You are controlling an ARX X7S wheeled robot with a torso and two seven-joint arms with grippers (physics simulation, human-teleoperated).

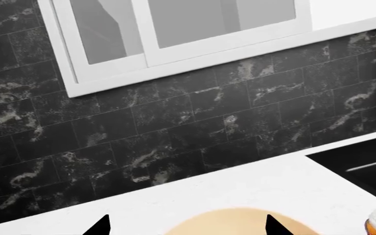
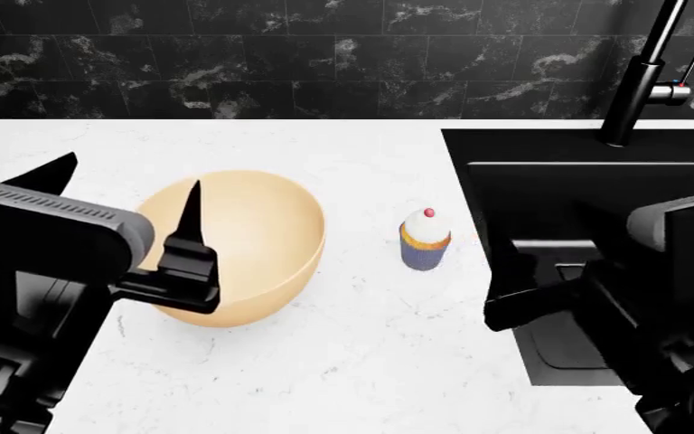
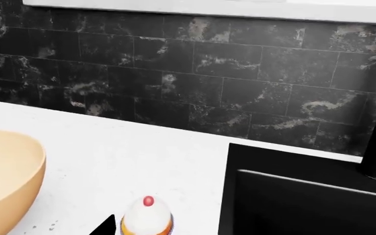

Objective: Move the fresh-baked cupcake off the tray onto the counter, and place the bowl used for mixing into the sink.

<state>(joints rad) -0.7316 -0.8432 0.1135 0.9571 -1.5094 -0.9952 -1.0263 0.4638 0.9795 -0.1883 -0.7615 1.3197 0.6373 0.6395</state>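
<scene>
Bowl [image 2: 245, 249], cupcake [image 2: 425, 239] on white counter [image 2: 360, 362]; black-tiled wall [image 2: 263, 59].

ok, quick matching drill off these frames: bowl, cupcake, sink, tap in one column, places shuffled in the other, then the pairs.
Things:
1. bowl
2. cupcake
3. sink
4. tap

Places (head view):
A. standing at the far edge of the black basin, in front of the dark tiles
B. upright on the bare counter, between the tan dish and the black basin
C. on the counter at the left, with the left gripper over its near-left rim
D. set into the counter at the right

Pairs: 1-C, 2-B, 3-D, 4-A
</scene>
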